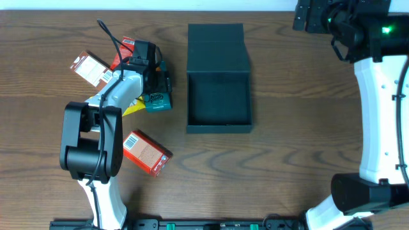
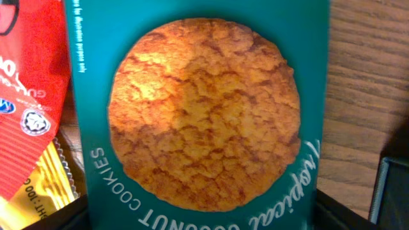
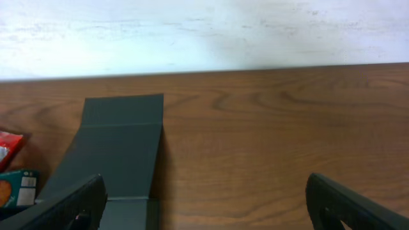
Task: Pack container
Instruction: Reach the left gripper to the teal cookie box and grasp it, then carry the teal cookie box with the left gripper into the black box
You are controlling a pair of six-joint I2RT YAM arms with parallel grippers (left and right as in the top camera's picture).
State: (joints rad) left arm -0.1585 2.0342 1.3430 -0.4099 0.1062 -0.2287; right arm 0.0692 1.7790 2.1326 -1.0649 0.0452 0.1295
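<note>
While our left gripper (image 1: pixel 159 85) hangs over the cookie packet (image 2: pixel 198 115), we can't tell its grip. Our right gripper (image 3: pixel 204 195) sits spread wide.

The left arm (image 1: pixel 121 89) and right arm (image 1: pixel 377 108) had white links and black joints; a black cable (image 1: pixel 110 39) looped behind the left gripper (image 1: pixel 163 86).

I log a wood-grain table (image 1: pixel 294 153) carrying the container (image 1: pixel 218 102), flap open. Just left of the container: teal cookie packet (image 1: pixel 160 102), yellow packet (image 1: pixel 133 108). Farther left: red-and-white packet (image 1: pixel 91 69), red carton (image 1: pixel 147 153).
</note>
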